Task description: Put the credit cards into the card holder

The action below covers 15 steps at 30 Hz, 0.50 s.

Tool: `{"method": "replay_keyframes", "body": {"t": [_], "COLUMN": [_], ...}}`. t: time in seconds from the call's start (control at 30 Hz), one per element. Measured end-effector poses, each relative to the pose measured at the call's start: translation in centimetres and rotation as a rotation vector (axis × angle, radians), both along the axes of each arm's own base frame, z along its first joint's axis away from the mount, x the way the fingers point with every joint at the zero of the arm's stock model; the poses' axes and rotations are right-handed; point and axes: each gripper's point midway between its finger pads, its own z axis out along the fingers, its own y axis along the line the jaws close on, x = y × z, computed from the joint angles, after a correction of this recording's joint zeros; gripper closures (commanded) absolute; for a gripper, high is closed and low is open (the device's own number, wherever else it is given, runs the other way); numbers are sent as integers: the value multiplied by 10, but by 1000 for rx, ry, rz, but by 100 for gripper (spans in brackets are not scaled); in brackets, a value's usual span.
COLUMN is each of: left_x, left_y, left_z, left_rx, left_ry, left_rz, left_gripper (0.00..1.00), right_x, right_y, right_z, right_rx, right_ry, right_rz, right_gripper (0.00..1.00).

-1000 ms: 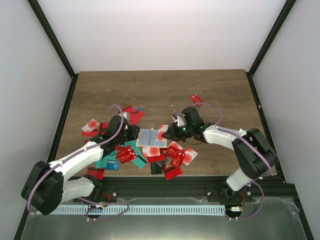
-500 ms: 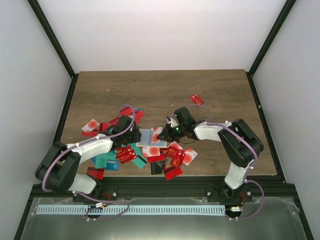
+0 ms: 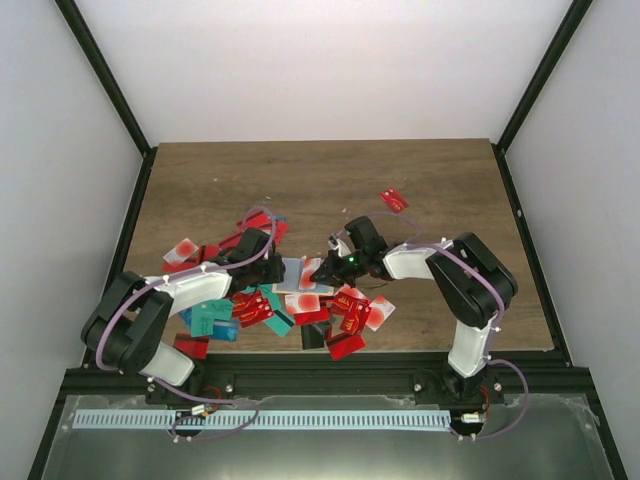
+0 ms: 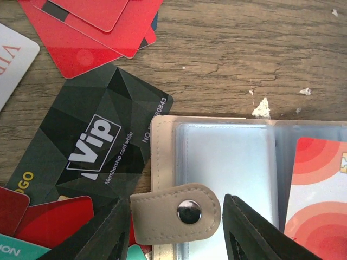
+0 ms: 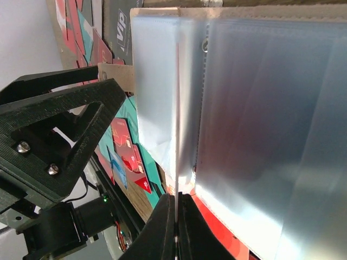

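Observation:
The beige card holder (image 3: 293,273) lies open on the wood among scattered credit cards (image 3: 345,312). Its clear light-blue sleeves (image 4: 227,162) face up, and a white-and-red card (image 4: 317,189) is held above them. My left gripper (image 4: 176,208) is open, its fingers straddling the holder's snap tab (image 4: 179,212) at the holder's left edge. My right gripper (image 5: 177,199) is shut on a thin white-and-red credit card (image 5: 177,135). That card shows edge-on, held upright over the holder's sleeves (image 5: 260,108). In the top view both grippers, left (image 3: 268,266) and right (image 3: 323,269), meet at the holder.
A black VIP card (image 4: 92,151) lies partly under the holder's left corner, with red cards (image 4: 97,32) beyond it. Teal cards (image 3: 210,318) and more red ones crowd the near side. One red card (image 3: 394,200) lies alone at the back right. A white-red card (image 3: 182,250) sits far left.
My left gripper has come down to the holder's tab and opened wider. My right gripper has carried its card leftward over the open holder.

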Motion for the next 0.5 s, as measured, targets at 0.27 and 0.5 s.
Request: {"method": "replay_keyframes", "body": {"t": [0.27, 0.5], "left_x": [0, 0], "left_y": [-1, -2], "left_z": [-4, -7], "left_rx": [4, 1], "left_ry": [8, 14], "left_rz": [-7, -21], "left_gripper": [53, 55], "right_x": [-4, -4], "right_y": [4, 9], "right_z": [-7, -9], "right_rx": [23, 41], "right_ry": [41, 66], "right_rz": [19, 33], "right_gripper": [99, 99]}}
